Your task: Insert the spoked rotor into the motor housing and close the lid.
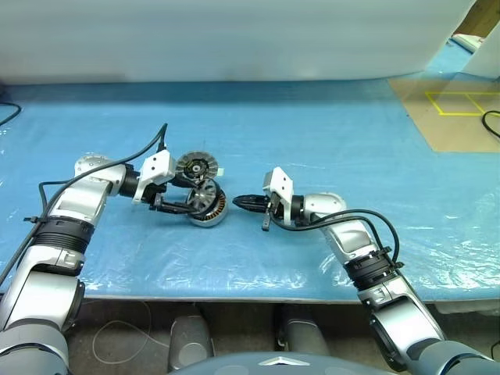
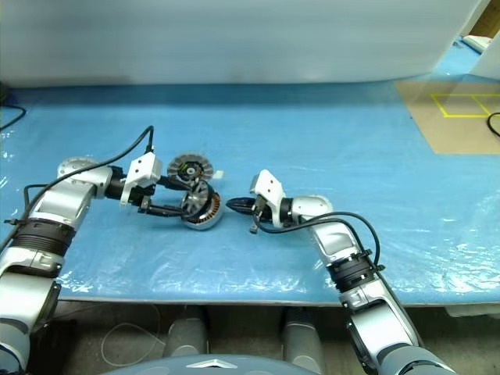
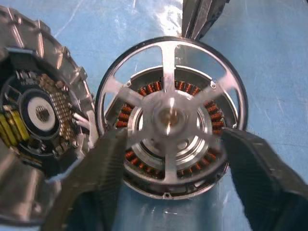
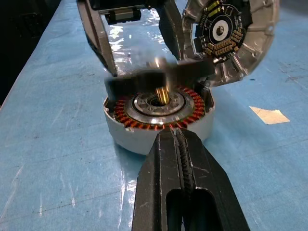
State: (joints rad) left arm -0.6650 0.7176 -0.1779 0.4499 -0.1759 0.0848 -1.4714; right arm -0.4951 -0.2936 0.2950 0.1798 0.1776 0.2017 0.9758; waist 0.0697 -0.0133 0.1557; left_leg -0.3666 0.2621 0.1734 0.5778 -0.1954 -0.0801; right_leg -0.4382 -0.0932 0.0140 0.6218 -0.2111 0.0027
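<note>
So the spoked rotor (image 3: 169,113) sits right over the motor housing (image 4: 156,122) on the blue table (image 1: 328,141), between the left gripper's (image 3: 168,159) spread-apart fingers. The lid (image 1: 195,166) lies just behind. The right gripper (image 4: 179,144), pinched together, points at the housing from the right.

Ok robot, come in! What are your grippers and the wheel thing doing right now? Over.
Left gripper open, fingers astride spoked rotor over motor housing. Right gripper shut, just short of housing. Lid waiting beside it. Nothing blocking.
</note>
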